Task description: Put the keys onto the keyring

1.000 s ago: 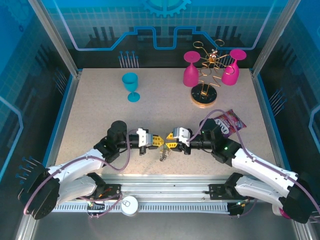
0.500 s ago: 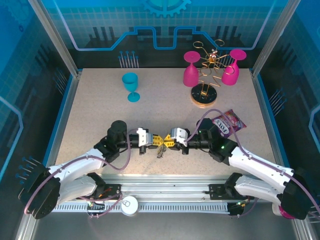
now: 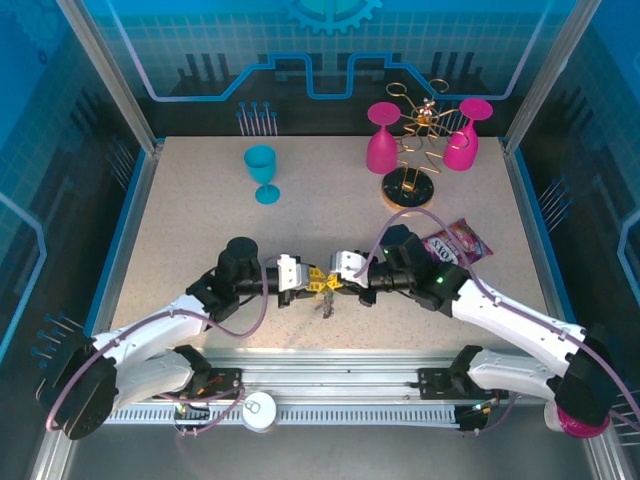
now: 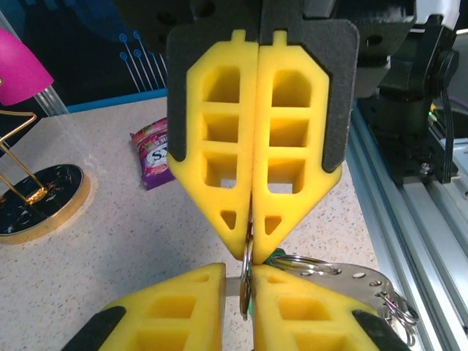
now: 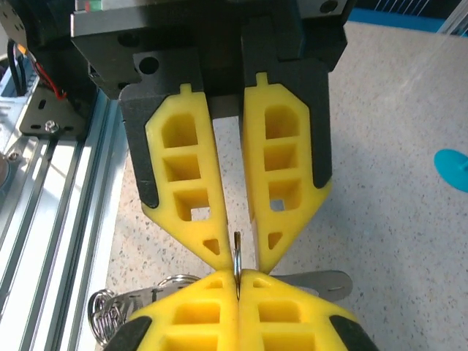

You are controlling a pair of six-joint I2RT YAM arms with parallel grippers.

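Left of centre, towards the back of the speckled table (image 3: 190, 240) a blue goblet (image 3: 262, 171) stands upright, well apart from the arms.

Nearer, the left gripper (image 3: 314, 280) reaches in from the left, high over the near middle of the table. In the right wrist view its 2 yellow fingers (image 5: 183, 183) stand slightly parted, released. A thin metal ring passes edge-on through the gap between their tips without visibly touching either.

That ring is the keyring (image 5: 236, 252), as far as can be told. It sits upright between the 2 grippers, well above the tabletop.

The keys (image 3: 325, 302) hang below it as a small bunch, well above the table surface. In the left wrist view they lie to the right of the fingers as flat silver pieces with holes and small loops (image 4: 351, 281). A sliver of green shows beside the ring. Their coloured heads are too small to sort out from above.

The right gripper (image 3: 336, 284) meets the left one tip to tip. Its 2 fingers (image 4: 219, 161) are clenched flat together, pinching the keyring's rim.

Further right and far back, 2 pink goblets (image 3: 381, 140) hang upside down on a gold wire rack (image 3: 408, 190) with a round base. A purple snack packet (image 3: 456, 243) lies flat near the right arm.
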